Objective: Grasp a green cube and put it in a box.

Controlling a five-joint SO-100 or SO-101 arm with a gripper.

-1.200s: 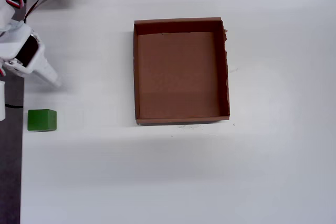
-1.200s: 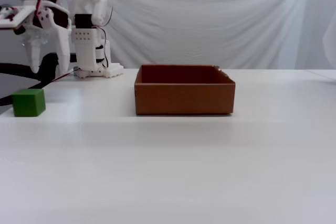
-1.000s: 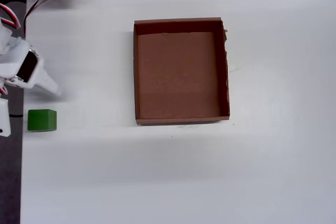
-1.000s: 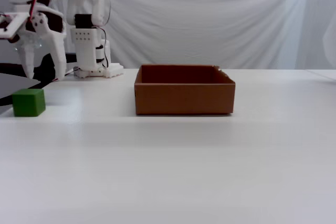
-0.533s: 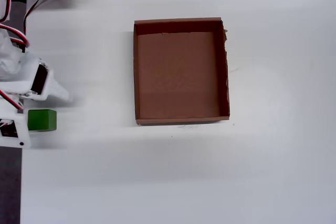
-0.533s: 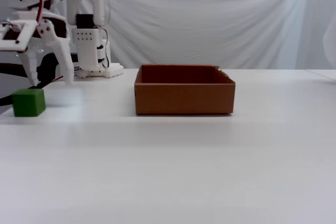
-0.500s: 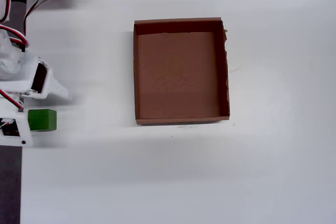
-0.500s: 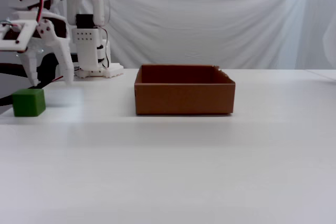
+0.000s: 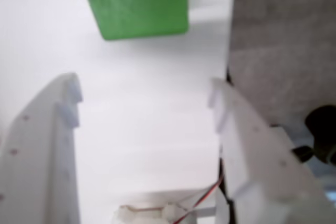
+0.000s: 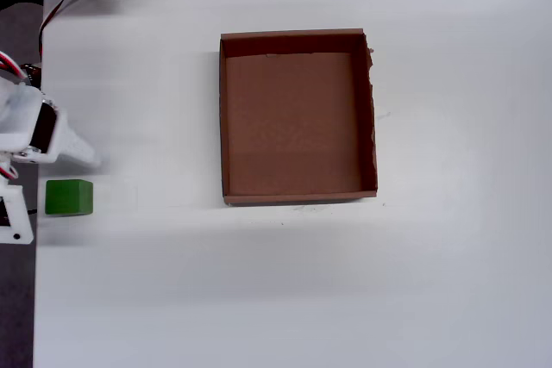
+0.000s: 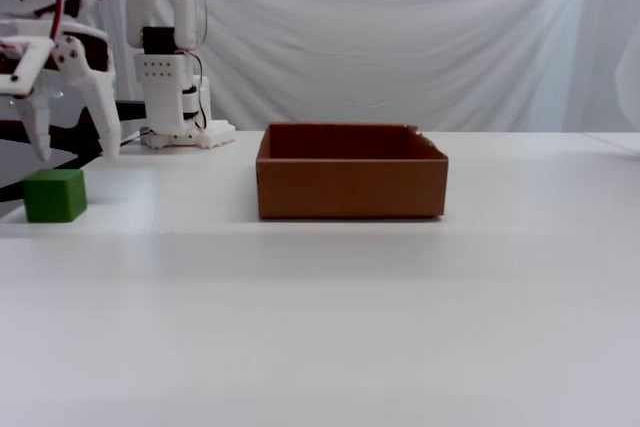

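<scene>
In the wrist view the gripper [image 9: 144, 103] is spread wide and grasps nothing: two flat white plastic fingers [image 9: 50, 145] with small stepped notches at their tips rise from the bottom edge at 7 and 5 o'clock, bare white tabletop between them. The green cube [image 9: 137, 2], matte and faintly grainy, sits at 12 o'clock, past the fingertips and apart from them. A grey speckled surface [image 9: 286, 40] fills the 2 o'clock corner, and red and white wires [image 9: 202, 200] show at 6 o'clock.

In the fixed view, nearest is the smooth white table [image 11: 320, 327]. At 9 o'clock the cube [image 11: 55, 195] rests on it by the left edge, the released gripper [image 11: 72, 152] hanging just above and behind it. At centre stands the box [image 11: 350, 185], plain brown cardboard with low straight walls and a ragged right corner, well apart from the cube. At 10 o'clock the white arm base [image 11: 175, 57] stands bolted on a perforated foot. Behind it all, a creased white cloth backdrop [image 11: 400, 47] closes off the room.

The overhead view shows the box [image 10: 224, 118] empty, floor flat and brown, and the cube [image 10: 68, 196] at 9 o'clock near the table's dark left margin [image 10: 15, 299].
</scene>
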